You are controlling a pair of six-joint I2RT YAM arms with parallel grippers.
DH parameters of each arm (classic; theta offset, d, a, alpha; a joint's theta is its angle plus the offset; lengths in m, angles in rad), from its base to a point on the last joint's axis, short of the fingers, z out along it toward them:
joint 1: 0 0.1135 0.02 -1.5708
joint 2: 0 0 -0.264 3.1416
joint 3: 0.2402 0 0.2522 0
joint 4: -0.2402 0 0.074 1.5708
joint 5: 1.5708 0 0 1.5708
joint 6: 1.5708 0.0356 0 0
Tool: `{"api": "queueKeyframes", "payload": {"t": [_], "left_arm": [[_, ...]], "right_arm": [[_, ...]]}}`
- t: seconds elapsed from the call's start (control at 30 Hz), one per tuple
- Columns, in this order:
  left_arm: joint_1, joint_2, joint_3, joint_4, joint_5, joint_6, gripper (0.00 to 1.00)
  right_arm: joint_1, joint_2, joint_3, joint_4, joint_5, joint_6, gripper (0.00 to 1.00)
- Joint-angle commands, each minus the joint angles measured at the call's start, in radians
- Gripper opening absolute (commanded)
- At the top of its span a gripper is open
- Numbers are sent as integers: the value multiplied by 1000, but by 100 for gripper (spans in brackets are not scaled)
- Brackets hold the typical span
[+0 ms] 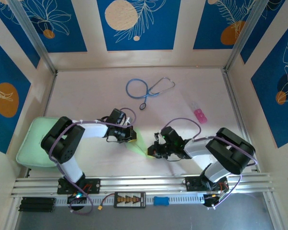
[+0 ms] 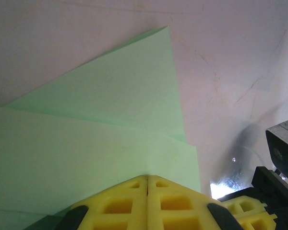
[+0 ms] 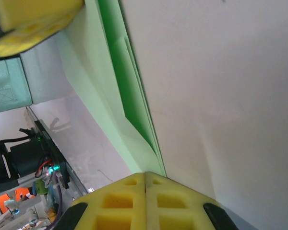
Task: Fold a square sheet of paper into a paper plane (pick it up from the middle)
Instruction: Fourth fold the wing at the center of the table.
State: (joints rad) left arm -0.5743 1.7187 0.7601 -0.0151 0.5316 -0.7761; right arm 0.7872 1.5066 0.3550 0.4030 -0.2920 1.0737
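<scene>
Half-folded sheet of paper [image 1: 138,143] near the middle of the bench's [image 1: 86,96] near edge, pinched at opposite ends by the clenched left end effector [image 2: 148,184] and the clenched right end effector [image 3: 145,179]. Liable to tear if pulled apart, or to buckle off-crease if pushed together unevenly.

We see a plain pale green sheet of paper [image 2: 86,143] on an off-white table [image 1: 86,96]; beyond the sheet a blue stethoscope [image 1: 148,92], left of it a mint-green pad [image 1: 31,143].
</scene>
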Motion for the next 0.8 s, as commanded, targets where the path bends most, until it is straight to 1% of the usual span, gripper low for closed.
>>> {"api": "queueKeyframes", "payload": {"t": [0.0, 0.23, 0.33, 0.47, 0.6, 0.77], "left_arm": [[17, 30, -11, -39, -55, 9, 8], [20, 29, -13, -36, -53, 7, 8], [19, 28, -13, -34, -51, 6, 8], [19, 27, -10, -35, -48, 6, 8], [20, 24, -12, -37, -47, 7, 8], [19, 27, -10, -36, -42, 5, 8]], "right_arm": [[-7, -33, -26, -173, 0, -43, 7], [-34, -115, -36, -296, 14, -78, 6], [-32, -153, 0, -330, 10, -83, 6], [-10, -186, 62, -333, 7, -86, 6], [2, -152, 107, -306, 9, -84, 6], [15, -37, 142, -260, -3, -73, 7]]}}
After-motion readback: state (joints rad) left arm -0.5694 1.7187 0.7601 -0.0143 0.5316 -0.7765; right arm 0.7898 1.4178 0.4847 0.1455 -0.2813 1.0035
